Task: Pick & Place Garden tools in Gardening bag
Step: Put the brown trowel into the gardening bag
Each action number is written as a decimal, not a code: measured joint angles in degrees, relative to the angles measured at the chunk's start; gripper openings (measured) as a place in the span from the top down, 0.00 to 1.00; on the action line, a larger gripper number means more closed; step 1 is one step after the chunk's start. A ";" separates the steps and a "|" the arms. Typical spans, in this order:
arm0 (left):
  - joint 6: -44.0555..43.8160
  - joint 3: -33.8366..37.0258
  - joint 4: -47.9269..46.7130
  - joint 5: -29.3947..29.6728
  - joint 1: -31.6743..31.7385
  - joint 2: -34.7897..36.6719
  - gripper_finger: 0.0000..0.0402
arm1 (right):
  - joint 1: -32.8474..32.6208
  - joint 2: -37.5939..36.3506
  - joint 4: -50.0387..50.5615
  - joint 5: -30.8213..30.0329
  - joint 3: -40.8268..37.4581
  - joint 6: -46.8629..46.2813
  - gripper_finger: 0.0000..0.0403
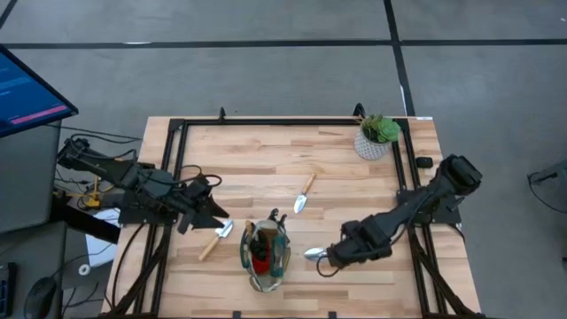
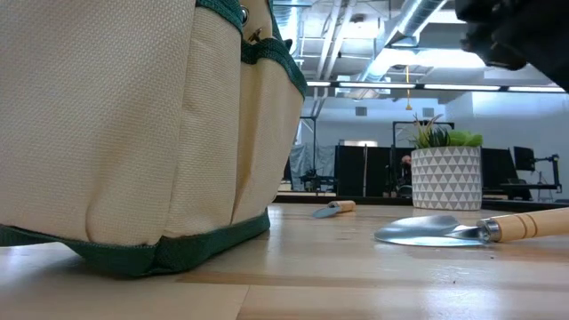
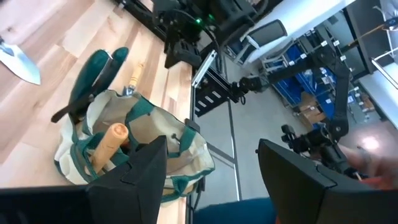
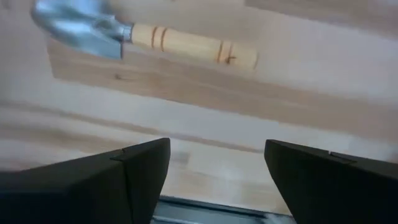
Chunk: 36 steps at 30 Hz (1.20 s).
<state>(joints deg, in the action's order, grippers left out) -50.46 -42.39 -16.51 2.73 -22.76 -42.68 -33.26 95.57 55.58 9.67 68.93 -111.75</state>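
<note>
The beige gardening bag [image 1: 266, 255] with green trim stands near the table's front edge. It holds a wooden-handled trowel [image 3: 109, 144] and a red item [image 1: 260, 258]. Green-black shears [image 3: 93, 78] stick out at its far end. My left gripper [image 1: 211, 213] is open and empty, left of the bag and above a trowel [image 1: 215, 240] that lies flat. My right gripper [image 1: 331, 259] is open above another trowel [image 4: 155, 38], whose blade [image 1: 315, 254] points toward the bag; it lies flat on the table [image 2: 462, 229]. A third trowel [image 1: 304, 192] lies mid-table.
A green plant in a white patterned pot [image 1: 376, 140] stands at the far right corner. A black frame [image 1: 283, 121] runs around the table's far and side edges. Bare wood lies between the bag and the far edge.
</note>
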 joint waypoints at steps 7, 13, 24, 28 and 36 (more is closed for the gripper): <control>-2.51 0.00 0.35 3.06 0.00 0.00 0.46 | -2.80 3.66 -3.50 -5.53 -0.02 -20.08 0.37; -6.60 0.01 0.71 5.76 0.02 0.00 0.46 | -0.11 6.97 -5.55 -8.21 -0.02 -24.71 0.37; -17.97 0.00 1.26 5.97 0.02 0.00 0.46 | 1.54 6.91 -6.99 -11.91 0.00 -23.36 0.37; -20.40 0.00 1.41 5.98 0.02 0.00 0.46 | -0.06 6.91 -9.00 -12.72 0.00 -26.62 0.37; -20.41 0.00 1.63 5.96 0.54 0.29 0.46 | -0.05 6.86 -10.10 -10.73 0.00 -28.76 0.37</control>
<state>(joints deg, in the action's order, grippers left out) -70.87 -42.39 -14.87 8.69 -22.22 -42.39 -33.31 102.43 45.47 -1.06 68.93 -140.51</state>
